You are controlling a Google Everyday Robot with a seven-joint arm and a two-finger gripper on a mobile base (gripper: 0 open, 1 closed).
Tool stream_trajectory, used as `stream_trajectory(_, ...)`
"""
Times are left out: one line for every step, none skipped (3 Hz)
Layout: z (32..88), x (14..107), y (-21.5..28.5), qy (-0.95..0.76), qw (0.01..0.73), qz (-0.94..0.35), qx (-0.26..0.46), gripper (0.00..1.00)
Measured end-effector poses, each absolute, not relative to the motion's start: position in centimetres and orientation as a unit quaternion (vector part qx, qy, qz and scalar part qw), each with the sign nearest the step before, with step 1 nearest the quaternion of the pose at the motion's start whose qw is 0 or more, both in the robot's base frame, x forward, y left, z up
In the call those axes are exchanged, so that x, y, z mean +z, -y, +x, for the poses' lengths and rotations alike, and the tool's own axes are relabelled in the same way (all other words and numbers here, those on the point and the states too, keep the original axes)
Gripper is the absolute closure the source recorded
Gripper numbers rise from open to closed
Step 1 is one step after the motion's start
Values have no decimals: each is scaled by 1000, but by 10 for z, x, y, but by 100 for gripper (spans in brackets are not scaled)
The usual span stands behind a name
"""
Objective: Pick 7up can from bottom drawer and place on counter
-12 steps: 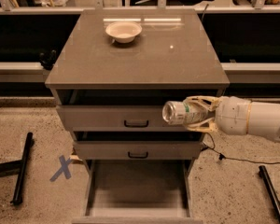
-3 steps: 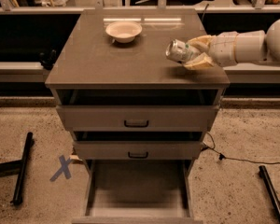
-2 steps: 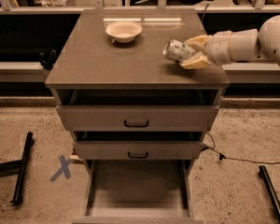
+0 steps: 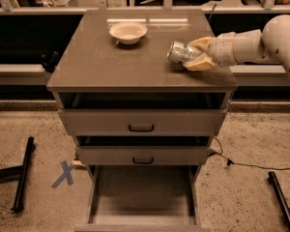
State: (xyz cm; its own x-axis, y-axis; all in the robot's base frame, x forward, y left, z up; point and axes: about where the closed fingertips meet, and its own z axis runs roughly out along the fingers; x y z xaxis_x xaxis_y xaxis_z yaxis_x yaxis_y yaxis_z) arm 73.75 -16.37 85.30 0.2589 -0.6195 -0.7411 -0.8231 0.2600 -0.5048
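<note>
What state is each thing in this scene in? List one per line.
7up can: on its side, being released, on the counter's right side.
gripper: opening around the 7up can, above the counter.
bottom drawer: pulled open.
two upper drawers: pushed in or nearly so.
white bowl: upright on the counter, far side.

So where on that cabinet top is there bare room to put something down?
The glossy grey-brown counter is bare on its left side and across the front, before the white bowl. The right is crowded: the gripper is letting go of the silvery green-marked 7up can there.
</note>
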Motion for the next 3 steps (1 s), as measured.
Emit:
stream_trajectory(739,850,162,-603,517,-599,105,15)
stream_trajectory(738,849,160,-603,518,-597,109,0)
stream_trajectory(736,849,160,-603,520,-595,111,0)
